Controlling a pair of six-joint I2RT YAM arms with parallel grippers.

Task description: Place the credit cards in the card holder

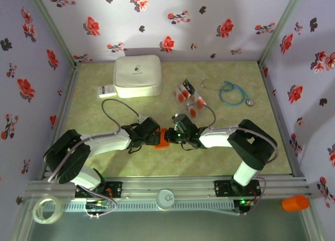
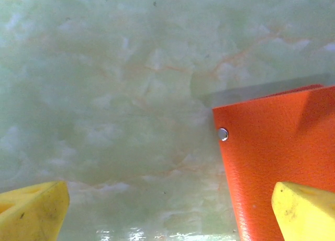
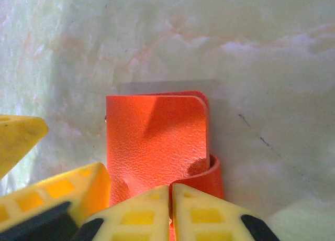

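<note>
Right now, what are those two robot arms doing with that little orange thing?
Both arms meet in the middle of the table at the orange card holder. The right gripper has its jaws pinched together on one edge of the holder, where a flap curls up. The left gripper hangs beside it with its jaws wide open, one finger over the holder. Some packets lie in a loose bunch farther back on the table.

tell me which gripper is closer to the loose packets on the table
Right. The right gripper is at the card holder's right edge, with the packets just past it. The left gripper is at the holder's left side, farther from them.
</note>
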